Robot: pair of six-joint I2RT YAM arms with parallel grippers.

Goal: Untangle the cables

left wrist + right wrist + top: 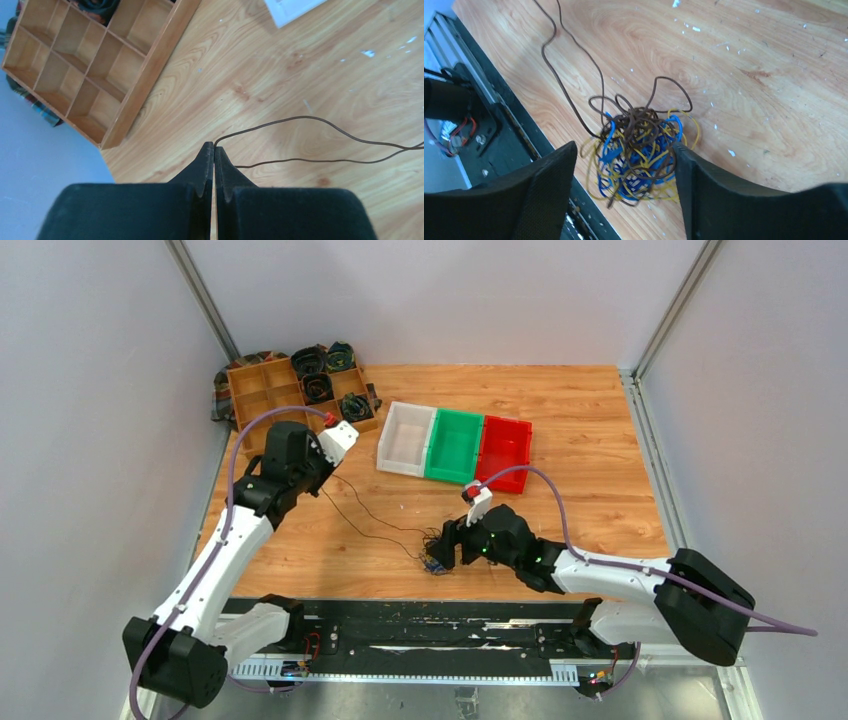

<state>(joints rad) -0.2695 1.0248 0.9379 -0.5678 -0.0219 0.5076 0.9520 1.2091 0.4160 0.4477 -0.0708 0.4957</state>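
Note:
The cables form a fist-sized tangle [433, 558] of blue, yellow and dark brown wire near the table's front edge. My right gripper [441, 548] is open and low around the tangle [639, 150]. Its right finger [704, 185] touches the bundle and its left finger [544, 185] stands apart. One dark cable [370, 522] runs from the tangle up and left across the wood to my left gripper [319, 483]. In the left wrist view that gripper [214, 146] is shut on a bend in the cable, and the dark cable [310, 118] trails off to the right in two strands.
A wooden divided tray [262, 390] with dark coils in its far cells sits on plaid cloth at the back left, its corner close ahead of my left gripper [150, 65]. White [405, 438], green [454, 445] and red [503, 451] bins stand mid-table. A black rail [499, 135] borders the table edge beside the tangle.

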